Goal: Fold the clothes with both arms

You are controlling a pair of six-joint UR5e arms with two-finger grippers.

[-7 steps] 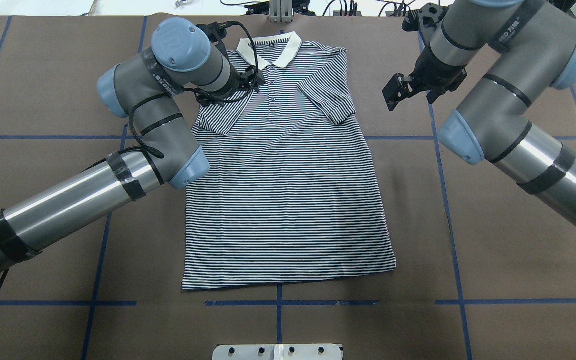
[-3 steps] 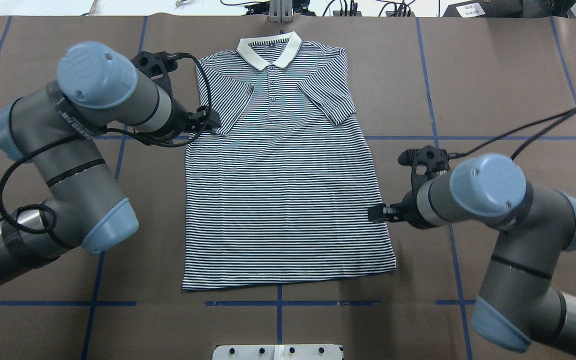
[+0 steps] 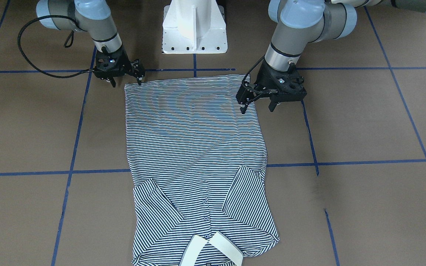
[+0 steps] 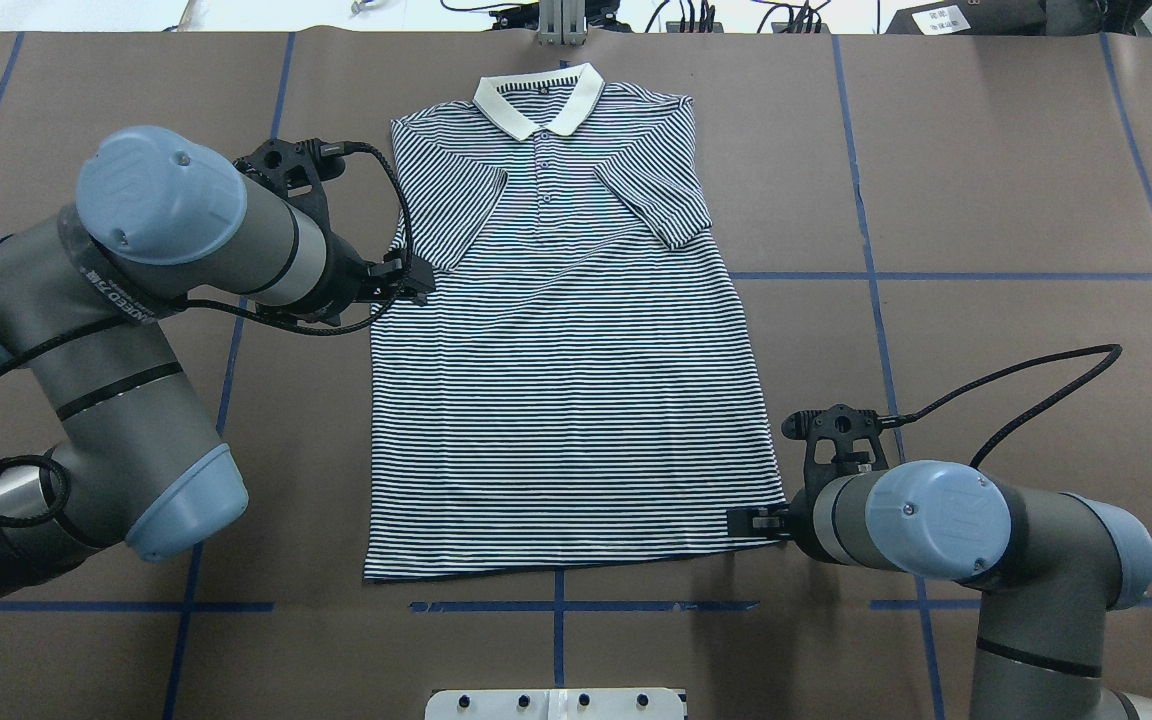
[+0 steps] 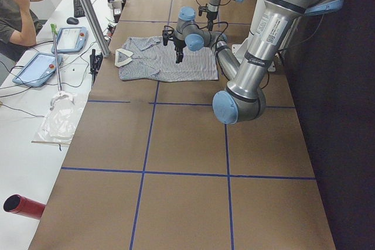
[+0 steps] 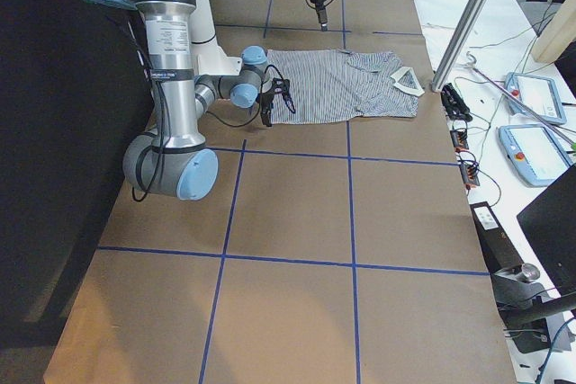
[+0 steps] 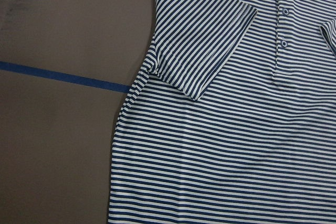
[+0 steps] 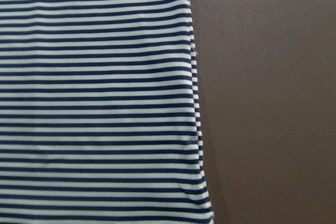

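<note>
Two sleeves [image 4: 456, 215] already lie folded across the chest of the striped polo shirt [image 4: 576, 400], flat mid-tabletop [image 4: 986, 200], collar [image 4: 538, 100] toward the far edge. The body folds aren't done yet, I'd say. The left end effector [image 3: 257, 108] hangs wide open by the shirt's side edge. The right end effector [image 3: 127, 83], also spread, is at a hem corner, holding nothing.

text | left arm band [image 4: 119, 296] | "UNITED", partly legible | nothing else readable

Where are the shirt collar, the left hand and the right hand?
shirt collar [image 4: 581, 105], overhead view, its cream flap.
left hand [image 3: 257, 108], front-facing view, between its fingertips.
right hand [image 3: 126, 83], front-facing view, between its fingertips.
</note>
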